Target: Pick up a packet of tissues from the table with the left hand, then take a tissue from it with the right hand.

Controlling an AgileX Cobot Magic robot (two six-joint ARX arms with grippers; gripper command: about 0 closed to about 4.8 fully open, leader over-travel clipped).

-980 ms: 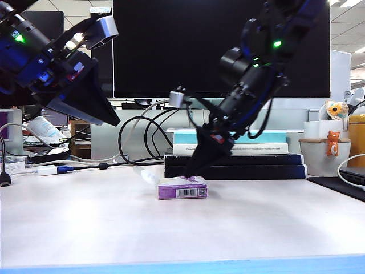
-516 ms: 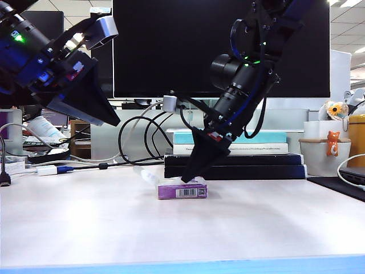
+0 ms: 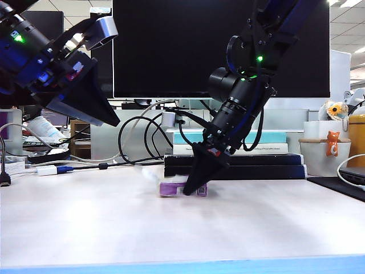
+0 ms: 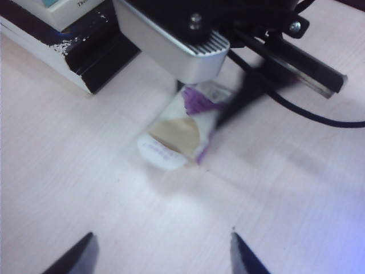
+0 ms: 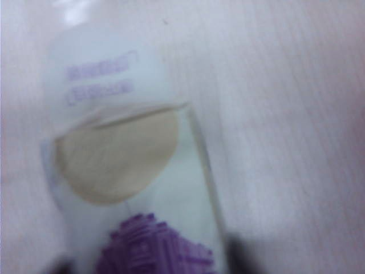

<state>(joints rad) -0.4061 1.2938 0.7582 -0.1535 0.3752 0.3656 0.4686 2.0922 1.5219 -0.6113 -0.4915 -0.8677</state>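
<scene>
The purple and white packet of tissues (image 3: 171, 187) lies on the table (image 3: 85, 228) in front of the stacked books. My right gripper (image 3: 191, 187) points down onto it. In the right wrist view the blurred dark fingers show at both sides of the packet (image 5: 142, 188), and the right gripper (image 5: 151, 265) is still closing on it. A cream oval shows at the pack's opening under a lifted white flap (image 5: 100, 80); I cannot tell whether that is the tissue. My left gripper (image 3: 111, 119) hangs high at the left, open and empty (image 4: 161, 245), well away from the packet (image 4: 188, 131).
Stacked books (image 3: 274, 154) lie right behind the packet, under a large dark monitor (image 3: 222, 45). Black cables (image 3: 137, 137) loop at the back left. A white cup with an orange cat figure (image 3: 322, 154) stands at the right. The blue table edge (image 3: 182, 265) runs along the front.
My right gripper has come down onto the packet and its jaws have narrowed around it. The packet has shifted and looks flatter. The left arm has kept still.
</scene>
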